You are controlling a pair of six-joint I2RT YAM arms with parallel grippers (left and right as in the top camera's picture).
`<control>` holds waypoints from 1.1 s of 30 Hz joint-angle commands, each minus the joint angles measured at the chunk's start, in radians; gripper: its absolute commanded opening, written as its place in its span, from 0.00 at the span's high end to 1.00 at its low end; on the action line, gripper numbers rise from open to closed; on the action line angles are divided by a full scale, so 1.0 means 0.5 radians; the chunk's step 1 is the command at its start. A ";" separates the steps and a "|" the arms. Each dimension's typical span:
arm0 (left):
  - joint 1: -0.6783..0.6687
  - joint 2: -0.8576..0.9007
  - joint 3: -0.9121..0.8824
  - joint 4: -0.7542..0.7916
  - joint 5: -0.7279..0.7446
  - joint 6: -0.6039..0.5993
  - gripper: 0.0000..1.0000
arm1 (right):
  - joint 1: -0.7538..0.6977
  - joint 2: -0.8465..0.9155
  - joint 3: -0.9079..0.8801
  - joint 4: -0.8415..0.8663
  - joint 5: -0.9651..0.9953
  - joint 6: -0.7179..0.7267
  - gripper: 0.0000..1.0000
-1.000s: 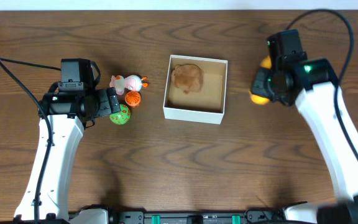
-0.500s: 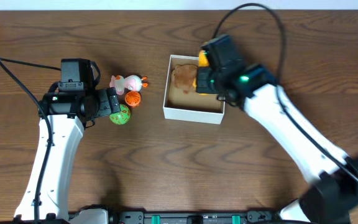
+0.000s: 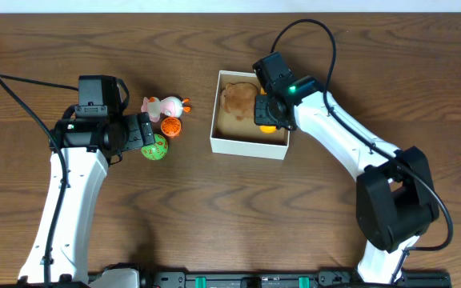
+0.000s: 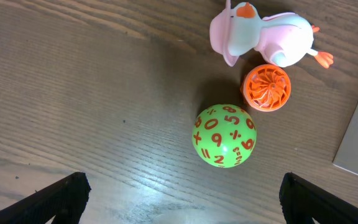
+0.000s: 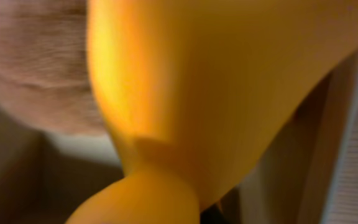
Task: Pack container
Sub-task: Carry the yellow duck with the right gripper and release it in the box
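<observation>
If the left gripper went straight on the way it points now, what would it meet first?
Most likely the green plastic ball with orange numbers, lying roughly ahead of the open left gripper in the left wrist view. The small orange ridged ball lies beyond it. Depth is unclear.

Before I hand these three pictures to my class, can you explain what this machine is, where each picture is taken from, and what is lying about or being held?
These are two robot arms at a wooden table, each ending in a two-finger gripper. The wide picture looks straight down from above. The other two come from a small camera on each wrist. On the table stands the container, a white cardboard box with a brown furry toy inside. Near the open left gripper lie a pink-and-white duck, an orange ribbed ball and a green number ball. The right gripper holds a yellow toy just inside the box's right wall, so yellow fills its wrist picture.
</observation>
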 commanded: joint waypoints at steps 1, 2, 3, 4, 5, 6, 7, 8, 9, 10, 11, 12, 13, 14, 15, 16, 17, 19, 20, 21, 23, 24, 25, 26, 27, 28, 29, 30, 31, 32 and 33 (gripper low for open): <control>-0.001 -0.003 0.048 -0.002 -0.008 0.016 0.02 | -0.029 0.094 -0.005 -0.026 0.056 -0.049 0.99; -0.001 -0.003 0.048 -0.002 -0.009 0.016 0.02 | -0.029 0.118 -0.005 -0.041 0.050 -0.053 0.99; -0.001 -0.003 0.048 -0.002 -0.009 0.016 0.02 | -0.021 0.143 -0.005 -0.054 0.048 -0.075 0.99; -0.001 -0.003 0.048 -0.002 -0.009 0.016 0.02 | -0.012 0.169 -0.005 -0.066 0.050 -0.099 0.99; -0.001 -0.003 0.048 -0.002 -0.008 0.016 0.02 | -0.002 0.188 -0.005 -0.073 0.051 -0.117 0.99; -0.001 -0.003 0.048 -0.002 -0.009 0.016 0.02 | 0.005 0.203 -0.005 -0.081 0.051 -0.129 0.99; -0.001 -0.003 0.048 -0.001 -0.009 0.016 0.02 | 0.010 0.220 -0.005 -0.085 0.052 -0.130 0.99; -0.001 -0.003 0.048 -0.002 -0.009 0.016 0.02 | 0.013 0.223 -0.005 -0.089 0.051 -0.130 0.99; -0.001 -0.003 0.048 -0.002 -0.009 0.016 0.02 | 0.013 0.227 -0.005 -0.089 0.051 -0.130 0.99; -0.001 -0.003 0.048 -0.002 -0.009 0.016 0.02 | 0.014 0.227 -0.005 -0.087 0.052 -0.130 0.99; -0.001 -0.003 0.048 -0.001 -0.009 0.016 0.02 | 0.014 0.227 -0.005 -0.083 0.050 -0.130 0.98; -0.001 -0.003 0.048 -0.002 -0.009 0.016 0.02 | 0.014 0.227 -0.005 -0.082 0.051 -0.130 0.96; -0.001 -0.003 0.048 -0.002 -0.009 0.016 0.02 | 0.013 0.227 -0.005 -0.084 0.051 -0.130 0.92; -0.001 -0.003 0.048 -0.002 -0.009 0.016 0.02 | 0.010 0.229 -0.005 -0.090 0.051 -0.129 0.90; -0.001 -0.003 0.048 -0.002 -0.009 0.016 0.02 | 0.010 0.230 -0.005 -0.097 0.050 -0.129 0.90; -0.001 -0.003 0.048 -0.002 -0.009 0.016 0.02 | 0.010 0.230 -0.005 -0.109 0.050 -0.121 0.89; -0.001 -0.003 0.048 -0.002 -0.009 0.016 0.02 | 0.010 0.230 -0.005 -0.118 0.050 -0.120 0.88; -0.001 -0.003 0.048 -0.002 -0.009 0.016 0.02 | 0.010 0.230 -0.005 -0.110 0.053 -0.131 0.76; -0.001 -0.003 0.048 -0.002 -0.009 0.016 0.02 | 0.011 0.229 -0.003 -0.095 0.051 -0.185 0.62; -0.001 -0.003 0.048 -0.002 -0.009 0.016 0.02 | 0.011 0.224 0.002 -0.090 0.051 -0.223 0.51; -0.001 -0.003 0.048 -0.002 -0.009 0.016 0.02 | 0.010 0.197 0.023 -0.090 0.052 -0.281 0.34; -0.001 -0.003 0.048 -0.002 -0.009 0.016 0.02 | 0.010 0.172 0.037 -0.091 0.052 -0.289 0.28; -0.001 -0.003 0.048 -0.002 -0.009 0.016 0.02 | 0.010 0.153 0.050 -0.091 0.052 -0.289 0.23; -0.001 -0.003 0.048 -0.002 -0.009 0.016 0.02 | 0.008 0.123 0.063 -0.091 0.051 -0.288 0.18; -0.001 -0.003 0.048 -0.002 -0.009 0.016 0.02 | 0.006 0.094 0.076 -0.091 0.051 -0.288 0.17; -0.001 -0.003 0.048 -0.002 -0.009 0.016 0.02 | 0.005 0.063 0.085 -0.091 0.050 -0.288 0.17; -0.001 -0.003 0.048 -0.002 -0.009 0.016 0.02 | 0.005 0.022 0.094 -0.091 0.052 -0.289 0.16; -0.001 -0.003 0.048 -0.002 -0.009 0.016 0.02 | 0.005 -0.010 0.099 -0.090 0.054 -0.290 0.16; -0.001 -0.003 0.048 -0.002 -0.009 0.016 0.02 | 0.005 -0.050 0.106 -0.089 0.060 -0.299 0.16; -0.001 -0.003 0.048 -0.002 -0.009 0.016 0.02 | 0.005 -0.076 0.111 -0.088 0.060 -0.314 0.16; -0.001 -0.003 0.048 -0.002 -0.009 0.016 0.02 | 0.005 -0.114 0.119 -0.089 0.067 -0.326 0.17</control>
